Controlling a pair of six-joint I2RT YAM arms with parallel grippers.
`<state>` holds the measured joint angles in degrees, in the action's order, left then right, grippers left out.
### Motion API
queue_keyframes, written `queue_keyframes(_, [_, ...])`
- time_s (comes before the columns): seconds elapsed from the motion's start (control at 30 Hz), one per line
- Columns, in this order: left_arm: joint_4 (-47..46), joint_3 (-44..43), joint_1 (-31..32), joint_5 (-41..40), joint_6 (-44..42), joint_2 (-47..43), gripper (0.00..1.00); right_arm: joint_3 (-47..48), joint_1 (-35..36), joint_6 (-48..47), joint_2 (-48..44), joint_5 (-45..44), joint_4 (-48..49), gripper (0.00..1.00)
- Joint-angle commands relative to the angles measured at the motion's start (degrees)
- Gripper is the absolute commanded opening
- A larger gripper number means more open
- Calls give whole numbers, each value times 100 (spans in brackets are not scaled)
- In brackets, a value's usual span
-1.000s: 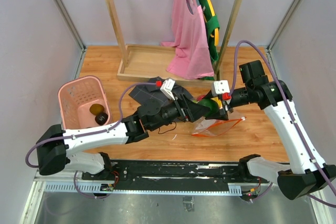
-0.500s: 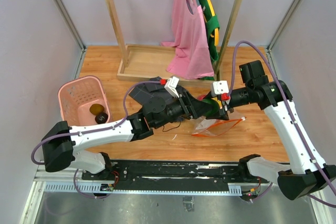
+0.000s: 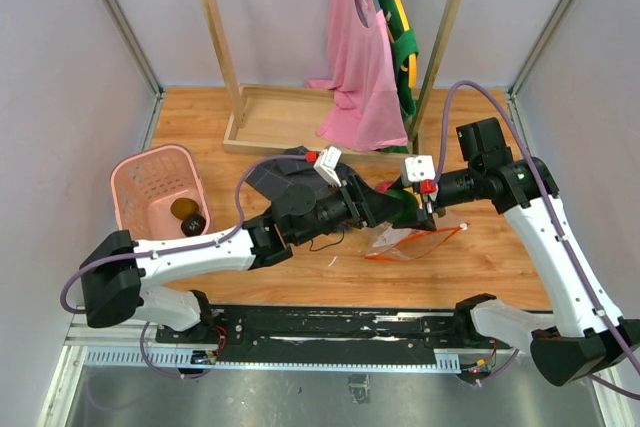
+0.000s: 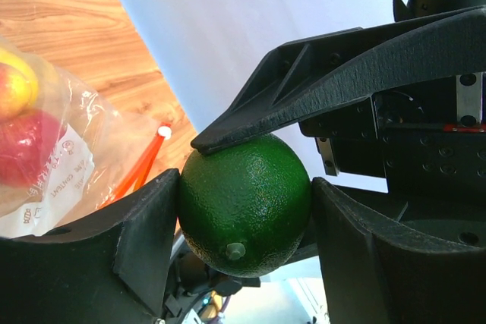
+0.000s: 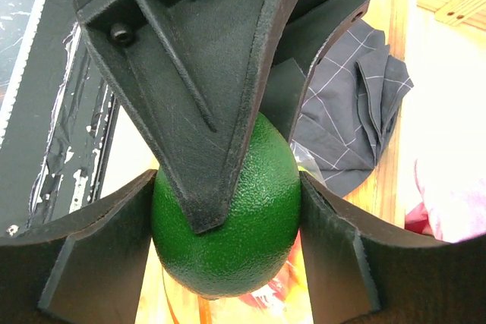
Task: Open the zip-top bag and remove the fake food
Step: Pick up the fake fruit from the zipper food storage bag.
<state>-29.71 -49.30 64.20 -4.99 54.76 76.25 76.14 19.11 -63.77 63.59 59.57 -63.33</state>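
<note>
Clear crinkly zip-top bag (image 3: 418, 243) with orange-red zip strip, lying on the wooden table (image 3: 500, 247) just below both grippers, strip spread in a wedge. Inside it, a glossy red fruit (image 4: 23, 146) and a yellow fruit (image 4: 14, 85). Glossy dark green plastic fruit (image 4: 244, 204) out of the bag, up in the air. Left gripper (image 4: 244, 191) clamped on its sides. Right gripper (image 5: 228, 214) clamped on it too, set crosswise to the left. Grey checked cloth (image 5: 357, 104) behind, crumpled on the table.
</note>
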Motion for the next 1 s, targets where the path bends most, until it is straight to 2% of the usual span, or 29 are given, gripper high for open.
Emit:
queue_keyframes(0.0, [-786,124,64,163,193,-261,0,-141,155,148,-61,-4,340,53])
queue_keyframes(0.13, [-853,262,35,97,191,-430,0,-174,154,293,-77,-47,433,79])
queue_keyframes(0.3, [-846,422,-52,49,197,-617,0,-155,145,443,-83,-62,474,99])
queue_keyframes(0.7, [26,496,-87,-134,-248,-1074,0,-196,-221,341,-237,260,327,98])
queue_keyframes(0.97, [1594,178,-88,-701,-1179,-1638,0,-791,-503,241,-494,498,484,98])
